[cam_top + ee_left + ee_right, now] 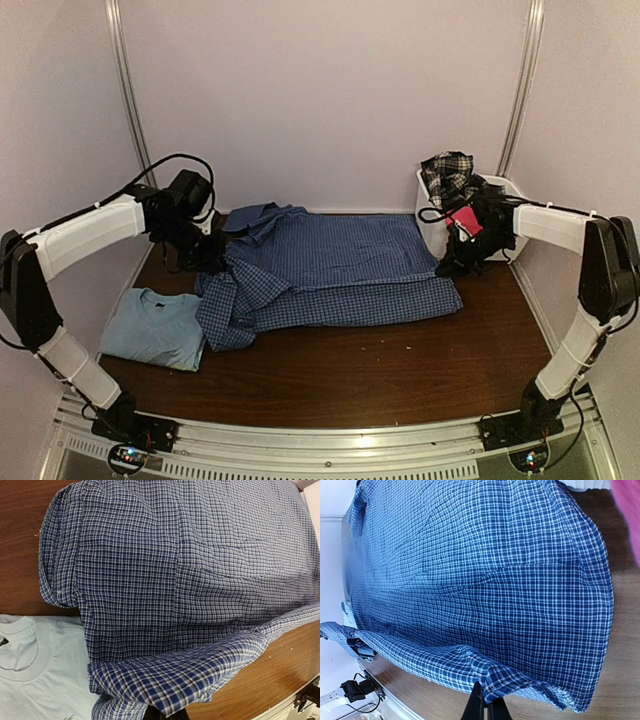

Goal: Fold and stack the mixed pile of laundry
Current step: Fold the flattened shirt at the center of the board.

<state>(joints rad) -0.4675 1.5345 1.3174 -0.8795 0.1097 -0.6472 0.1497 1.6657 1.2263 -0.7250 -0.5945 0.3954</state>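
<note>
The blue small-check button shirt [340, 265] lies spread across the middle of the brown table. My left gripper [212, 262] is shut on the shirt's left edge. In the left wrist view a lifted fold of the shirt [180, 670] drapes over the gripper [167, 714] and hides most of it. At the shirt's right edge my right gripper [450, 265] is also shut on it; its dark fingertips [479, 707] pinch the hem of the shirt [520, 680]. A folded light blue T-shirt [155, 325] [30, 675] lies flat at the left.
A white plastic basket [500, 188] stands at the back right behind the right gripper. It holds a black-white plaid piece [447, 172] and a hot pink piece [463, 220] [627, 515]. Bare wood [380, 370] runs to the front metal rail [330, 440]. Walls close in three sides.
</note>
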